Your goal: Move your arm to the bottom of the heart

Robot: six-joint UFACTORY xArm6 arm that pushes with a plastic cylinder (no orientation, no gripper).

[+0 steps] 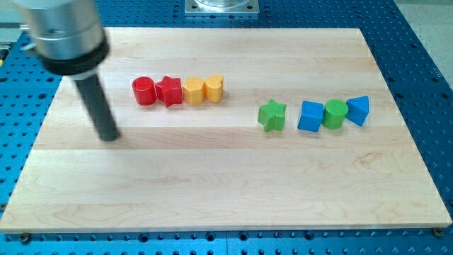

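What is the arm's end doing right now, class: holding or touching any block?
My tip: bare rod, no hand; holds nothing, touches no block, left of the red cylinder, far from the yellow heart.

Single high, front-on view down over the whole wooden board [226,191], blue perforated table [425,42] around its edges

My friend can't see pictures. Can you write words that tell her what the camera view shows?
My tip rests at the left of a wooden board, far from the yellow heart block. The heart ends a row with a red cylinder, red star and yellow hexagon.
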